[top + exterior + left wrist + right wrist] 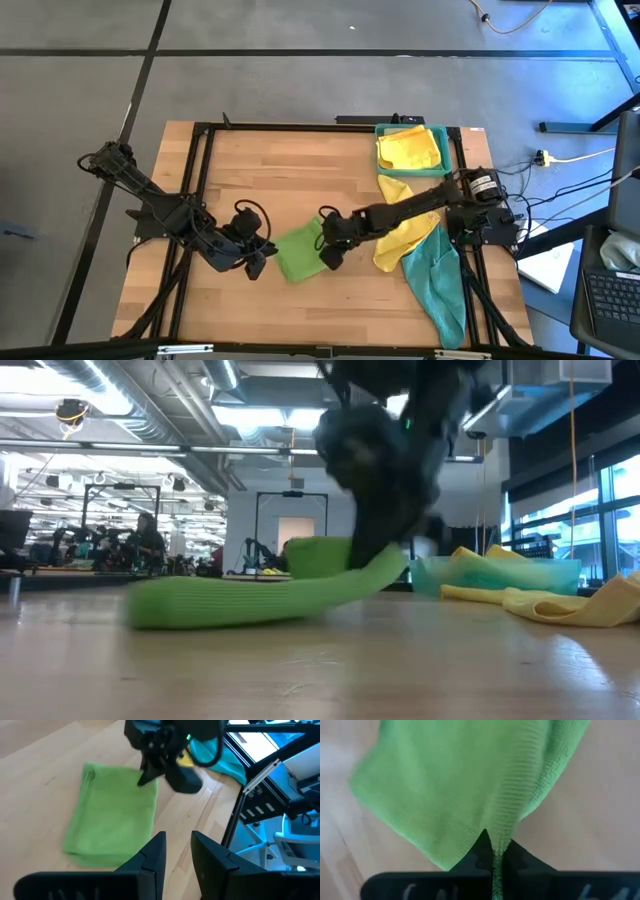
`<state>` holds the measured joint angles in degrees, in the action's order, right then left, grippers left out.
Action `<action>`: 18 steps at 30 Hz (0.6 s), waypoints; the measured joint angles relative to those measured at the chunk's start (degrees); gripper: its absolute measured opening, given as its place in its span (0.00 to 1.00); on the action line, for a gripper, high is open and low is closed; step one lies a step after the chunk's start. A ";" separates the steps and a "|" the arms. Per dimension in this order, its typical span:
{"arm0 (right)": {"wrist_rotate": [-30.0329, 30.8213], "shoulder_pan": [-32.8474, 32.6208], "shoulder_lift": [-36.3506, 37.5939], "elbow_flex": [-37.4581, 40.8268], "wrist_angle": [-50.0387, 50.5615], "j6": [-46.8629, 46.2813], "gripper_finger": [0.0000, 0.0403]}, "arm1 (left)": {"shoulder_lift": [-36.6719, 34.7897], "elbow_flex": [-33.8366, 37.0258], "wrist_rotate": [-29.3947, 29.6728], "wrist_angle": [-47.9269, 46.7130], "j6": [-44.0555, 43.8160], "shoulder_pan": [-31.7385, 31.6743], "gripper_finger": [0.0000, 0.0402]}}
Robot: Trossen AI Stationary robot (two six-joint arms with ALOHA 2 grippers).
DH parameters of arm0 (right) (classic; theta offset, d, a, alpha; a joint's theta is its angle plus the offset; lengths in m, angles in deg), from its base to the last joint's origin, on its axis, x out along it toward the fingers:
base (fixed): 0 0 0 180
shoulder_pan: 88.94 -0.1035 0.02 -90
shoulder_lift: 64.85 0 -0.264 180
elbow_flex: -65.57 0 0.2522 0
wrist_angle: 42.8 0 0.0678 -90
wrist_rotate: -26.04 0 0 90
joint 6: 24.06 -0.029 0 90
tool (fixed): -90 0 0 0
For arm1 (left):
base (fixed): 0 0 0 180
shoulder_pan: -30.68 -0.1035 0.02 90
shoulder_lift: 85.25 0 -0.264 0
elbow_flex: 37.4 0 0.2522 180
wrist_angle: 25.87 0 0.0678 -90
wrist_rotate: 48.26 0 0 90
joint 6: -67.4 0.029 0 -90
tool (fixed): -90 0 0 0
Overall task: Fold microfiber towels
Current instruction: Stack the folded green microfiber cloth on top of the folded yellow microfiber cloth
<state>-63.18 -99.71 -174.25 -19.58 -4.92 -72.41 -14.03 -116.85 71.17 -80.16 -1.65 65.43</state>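
A bright green microfiber towel [298, 252] lies on the wooden table near its middle, folded into a rectangle [112, 820]. My right gripper [330, 254] is at the towel's right edge and is shut on it [495, 847]. My left gripper [258, 265] hovers at the towel's left side, open, with nothing between its fingers [177, 840]. In the low view the towel [250, 600] rests on the table and its right end rises toward the dark gripper [385, 550]. My right gripper pinches a raised ridge of the green towel at its right edge [496, 837] between its two fingers, slanting down from above and from the table's right. That end [375, 572] is lifted; the towel's remaining length lies on the table. One layer or several, I cannot tell.
A teal plastic tray [445, 135] at the far right holds a yellow towel [410, 150]. Another yellow towel [402, 245] and a teal towel [440, 285] lie under and beside the right arm, near the table's right edge. Bare wood lies to the left and near side.
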 joint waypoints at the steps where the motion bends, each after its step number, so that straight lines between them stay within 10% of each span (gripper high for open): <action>1: 0.64 0.34 0.10 -3.13 4.93 3.04 0.01 | 0.00 0.00 0.00 0.06 0.54 0.00 0.21; 8: 4.33 3.14 0.19 -17.93 26.05 17.04 0.01 | 0.00 0.00 -0.02 0.43 3.30 0.04 0.21; 18: 4.45 3.68 0.21 -19.43 39.25 21.92 0.01 | 0.00 0.00 -0.04 0.46 5.18 1.17 0.21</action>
<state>-58.74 -96.04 -174.04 -39.00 34.33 -50.49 -14.03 -116.85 71.13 -79.70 3.52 66.59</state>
